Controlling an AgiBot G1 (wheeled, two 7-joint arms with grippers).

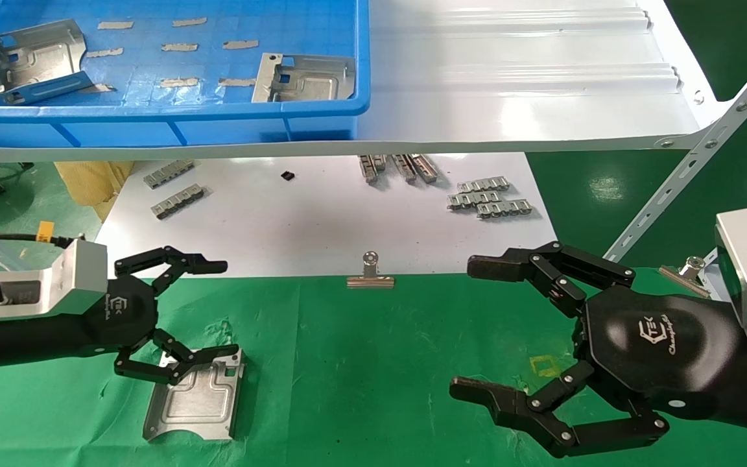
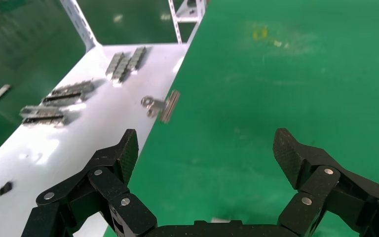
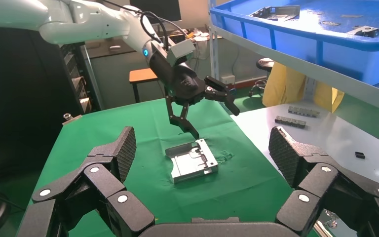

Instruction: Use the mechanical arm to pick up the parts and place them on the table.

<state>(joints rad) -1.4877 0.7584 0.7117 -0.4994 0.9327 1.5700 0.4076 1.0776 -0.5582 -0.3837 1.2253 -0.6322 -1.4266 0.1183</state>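
Lying flat on wrinkled green table (image 1: pixel 373 363), stamped silvery part (image 1: pixel 195 395); left mechanical arm (image 1: pixel 172 318) splayed above

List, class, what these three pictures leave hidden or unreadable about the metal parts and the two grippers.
- Head view: the left gripper covers the far corner of the part on the green table; contact cannot be told.
- Head view: the blue bin wall hides the lower edge of the part inside it.
- Left wrist view: the placed part is hidden under the gripper's palm.
- Head view: the right gripper arm is cut off by the edge.
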